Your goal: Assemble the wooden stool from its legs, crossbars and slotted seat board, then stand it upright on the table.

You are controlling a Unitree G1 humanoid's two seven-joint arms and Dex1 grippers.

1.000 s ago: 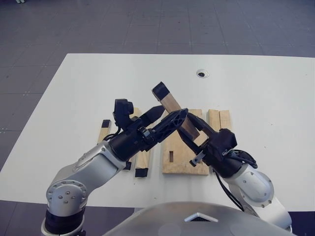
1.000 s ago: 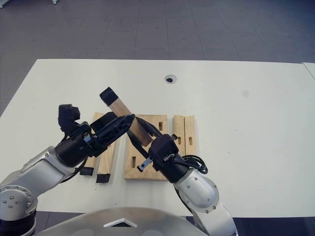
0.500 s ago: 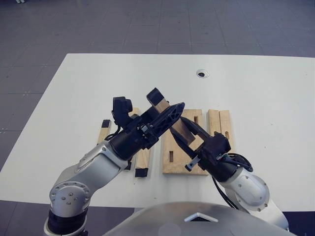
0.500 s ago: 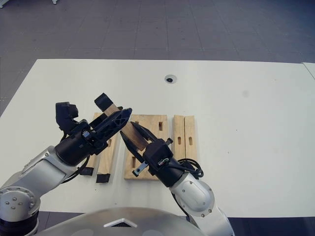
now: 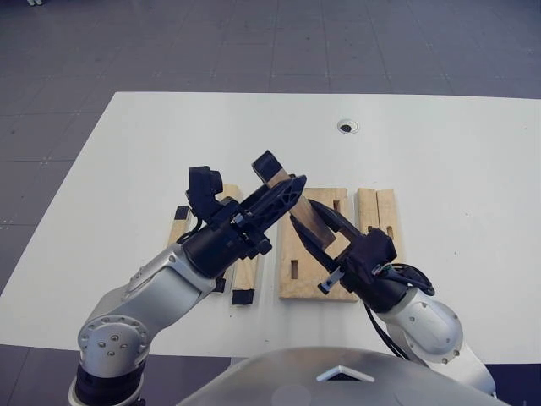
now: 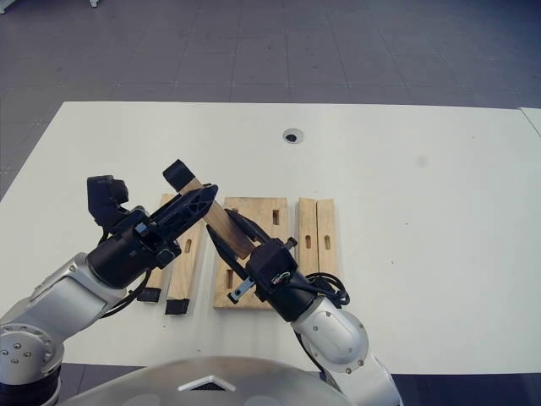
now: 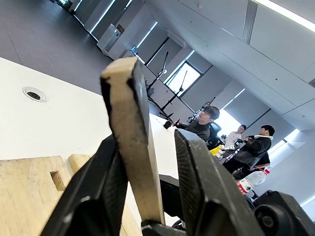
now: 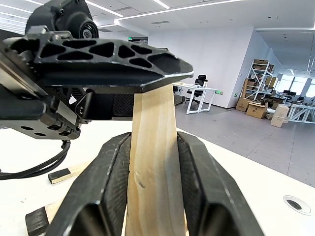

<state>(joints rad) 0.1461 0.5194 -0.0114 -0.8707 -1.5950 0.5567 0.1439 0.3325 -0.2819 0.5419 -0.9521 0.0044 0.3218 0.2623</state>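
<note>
Above the slotted seat board [image 5: 296, 283], the black-capped stool leg [image 6: 221, 226] tilts in mid-air. The right gripper [image 5: 303, 211] clamps its lower shaft and the left gripper [image 5: 286, 191] loosely straddles it near the cap. It looks stiff and light, best gripped across its flat faces

Looks like a large open-plan office given over to test work. Has grey floor tiles [image 5: 169, 42] spreading wide around a white table [image 5: 127, 144] fitted with a cable grommet [image 5: 347, 127]. Shows long strip lights [image 7: 290, 11] in a white ceiling, an office chair [image 8: 201, 80] at a desk by the far wall, shelving [image 8: 261, 69] and cardboard boxes [image 8: 256, 110] to the side, and tall windows [image 7: 189, 78] beyond.
</note>
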